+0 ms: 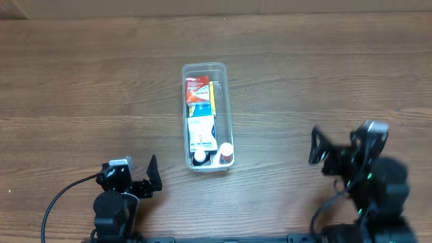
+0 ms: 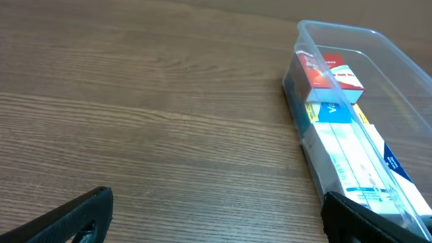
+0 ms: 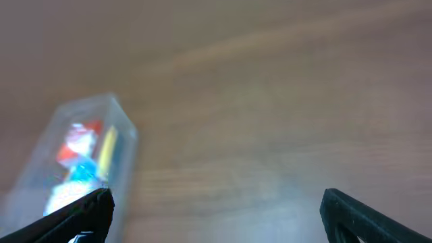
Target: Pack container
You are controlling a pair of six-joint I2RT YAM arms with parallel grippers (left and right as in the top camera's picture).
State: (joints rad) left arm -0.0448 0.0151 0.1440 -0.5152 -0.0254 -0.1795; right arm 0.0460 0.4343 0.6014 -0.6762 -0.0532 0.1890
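Black two-finger left gripper (image 1: 150,178) spread wide, black fingertips (image 2: 79,214) at either lower corner of its wrist view. Behind it, dark left arm (image 1: 113,202) folded compactly. Black two-finger right gripper (image 1: 318,156) likewise parted wide, holding nothing; behind it, bulky dark right arm (image 1: 378,185) with small green lights. Right wrist view blurred. Both well apart.

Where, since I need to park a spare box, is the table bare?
Bare table lies left of the container, beyond the left arm, and right of it, beyond the right arm. The far strip is free. Crowded: inside the container, packed with boxes and bottles.
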